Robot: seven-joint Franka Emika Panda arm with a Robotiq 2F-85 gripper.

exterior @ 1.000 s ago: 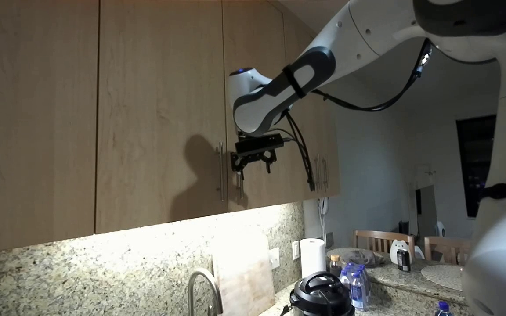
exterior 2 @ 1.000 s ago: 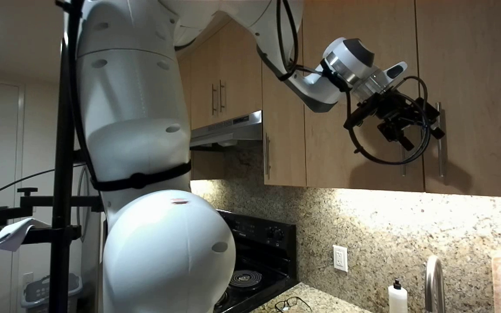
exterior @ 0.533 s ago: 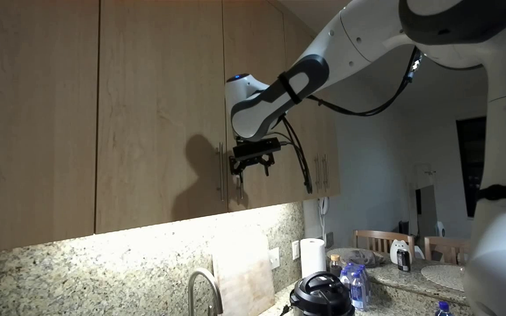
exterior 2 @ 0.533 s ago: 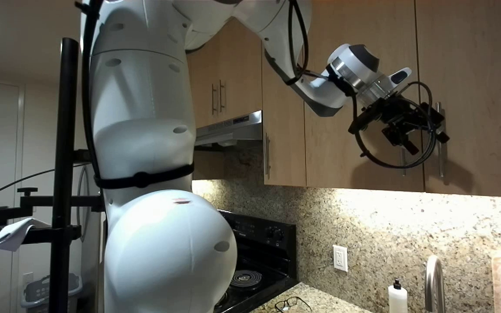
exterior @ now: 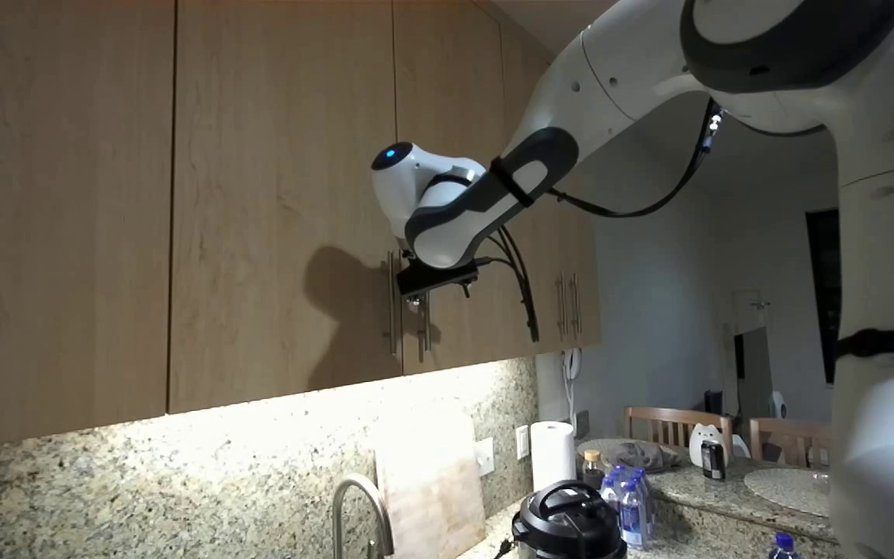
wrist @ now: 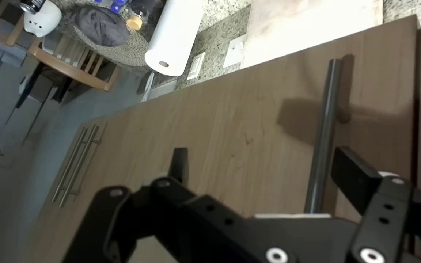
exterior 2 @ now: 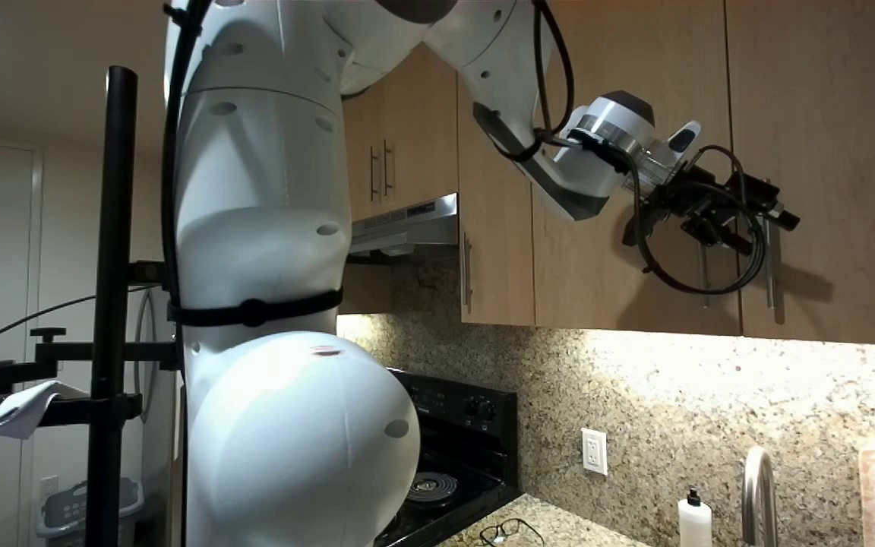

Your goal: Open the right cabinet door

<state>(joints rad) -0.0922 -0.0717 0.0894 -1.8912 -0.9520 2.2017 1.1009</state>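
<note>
The right cabinet door (exterior: pixel 451 85) is a tall light-wood upper door, shut flush with its neighbour in both exterior views (exterior 2: pixel 840 129). Its slim silver bar handle (exterior: pixel 427 334) runs along its left edge, low down; it also shows in an exterior view (exterior 2: pixel 770 285). My gripper (exterior 2: pixel 766 232) is at the handle's upper part. In the wrist view my gripper (wrist: pixel 267 164) is open; the handle (wrist: pixel 325 135) lies between the fingers, close to the right-hand finger of the picture and apart from it. The door's face (wrist: pixel 232 124) is behind. I cannot tell how deep the fingertips reach.
The left door's matching handle (exterior: pixel 392 310) is close beside. Below are a faucet (exterior: pixel 362 497), a cutting board (exterior: pixel 427 481), a black-lidded cooker (exterior: pixel 571 520) and a paper towel roll (exterior: pixel 553 450). Another handle pair (exterior: pixel 568 307) is farther right.
The gripper has stayed at about the same height. The gripper has shifted toward the handle and its wrist has turned and tilted. The door has stayed shut.
</note>
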